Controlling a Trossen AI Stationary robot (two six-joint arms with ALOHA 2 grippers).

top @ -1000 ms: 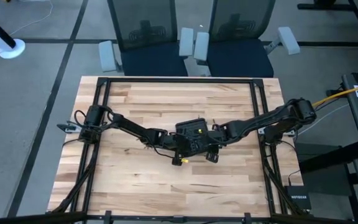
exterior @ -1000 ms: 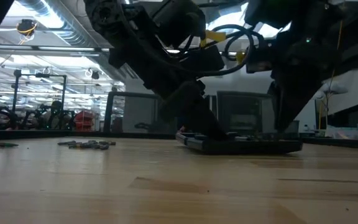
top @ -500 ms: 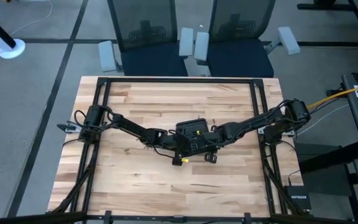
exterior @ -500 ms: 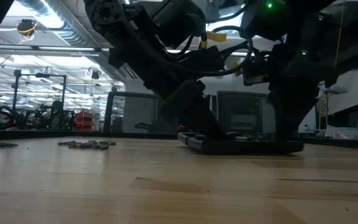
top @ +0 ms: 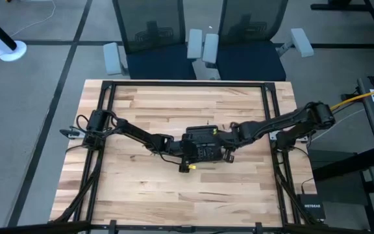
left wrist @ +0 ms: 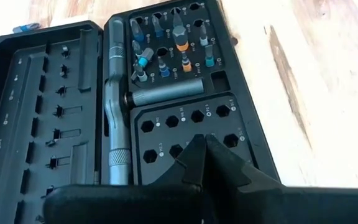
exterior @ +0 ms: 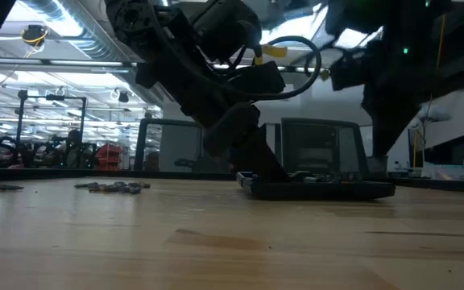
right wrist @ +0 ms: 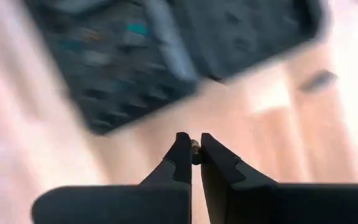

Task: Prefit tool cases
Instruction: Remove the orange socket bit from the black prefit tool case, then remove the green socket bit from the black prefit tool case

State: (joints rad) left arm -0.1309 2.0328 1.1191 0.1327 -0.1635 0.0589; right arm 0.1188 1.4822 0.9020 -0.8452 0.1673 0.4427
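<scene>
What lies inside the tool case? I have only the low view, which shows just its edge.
Observer: It is open: the tool case holds a driver handle in the middle and coloured bits at one end.
Operator: And the left gripper?
Observer: The left gripper is shut, above empty hex slots.
Operator: Does the right one carry something?
Observer: The right gripper pinches a small piece, just off the case.

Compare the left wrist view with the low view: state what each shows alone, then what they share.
Only the left wrist view shows the tool case's inside: hex bit slots, coloured bits and a silver driver handle. Only the low view shows a pile of loose bits on the table and the room behind. Both show the open case lying flat and the left gripper over it.
</scene>
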